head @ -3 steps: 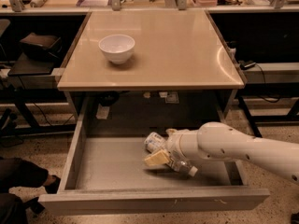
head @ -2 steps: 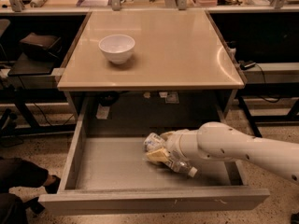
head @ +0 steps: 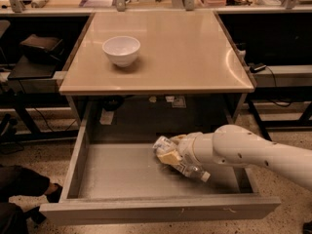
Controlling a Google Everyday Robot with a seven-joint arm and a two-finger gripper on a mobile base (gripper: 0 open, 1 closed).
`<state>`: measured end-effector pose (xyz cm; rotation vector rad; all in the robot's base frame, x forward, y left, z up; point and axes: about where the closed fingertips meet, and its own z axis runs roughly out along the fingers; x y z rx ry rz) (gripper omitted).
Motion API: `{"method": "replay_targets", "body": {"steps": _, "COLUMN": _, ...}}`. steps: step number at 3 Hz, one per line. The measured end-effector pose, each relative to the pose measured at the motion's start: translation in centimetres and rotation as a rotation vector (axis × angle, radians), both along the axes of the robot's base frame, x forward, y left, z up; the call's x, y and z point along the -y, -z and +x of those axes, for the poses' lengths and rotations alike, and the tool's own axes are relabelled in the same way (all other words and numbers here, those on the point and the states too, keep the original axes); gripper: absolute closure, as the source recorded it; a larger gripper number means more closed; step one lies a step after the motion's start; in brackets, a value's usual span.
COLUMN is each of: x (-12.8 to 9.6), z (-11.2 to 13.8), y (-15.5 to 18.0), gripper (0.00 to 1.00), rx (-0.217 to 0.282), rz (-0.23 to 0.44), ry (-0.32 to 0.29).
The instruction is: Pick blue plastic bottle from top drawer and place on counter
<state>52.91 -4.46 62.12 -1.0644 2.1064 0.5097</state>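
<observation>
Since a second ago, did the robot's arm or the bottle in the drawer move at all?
Both have moved slightly. The gripper is still against the blue plastic bottle in the open top drawer, and the white bowl still sits on the counter.

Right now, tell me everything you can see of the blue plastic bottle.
The blue plastic bottle is small, clear and crinkled, with a white label and a white cap. It lies tilted, cap toward the front right, in the right half of the open top drawer. The end effector is at its far end, hiding part of it; whether the bottle rests on the grey floor cannot be told.
</observation>
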Motion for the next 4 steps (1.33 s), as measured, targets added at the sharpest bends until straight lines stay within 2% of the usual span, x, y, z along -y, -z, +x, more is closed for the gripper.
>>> {"method": "replay_targets", "body": {"steps": 1, "x": 3.7, "z": 1.3, "y": -5.3, "gripper": 1.0, "rx": 0.064, "rz": 0.03, "ry": 0.019}}
{"method": "replay_targets", "body": {"steps": 2, "x": 9.7, "z": 1.7, "y": -12.6, "gripper": 1.0, "rx": 0.134, "rz": 0.025, "ry": 0.081}}
{"method": "replay_targets", "body": {"steps": 3, "x": 14.5, "z": 1.8, "y": -20.5, "gripper": 1.0, "rx": 0.21, "rz": -0.012, "ry": 0.145}}
{"method": "replay_targets", "body": {"steps": 4, "x": 17.1, "z": 2.4, "y": -27.7, "gripper": 1.0, "rx": 0.277, "rz": -0.036, "ry": 0.175}}
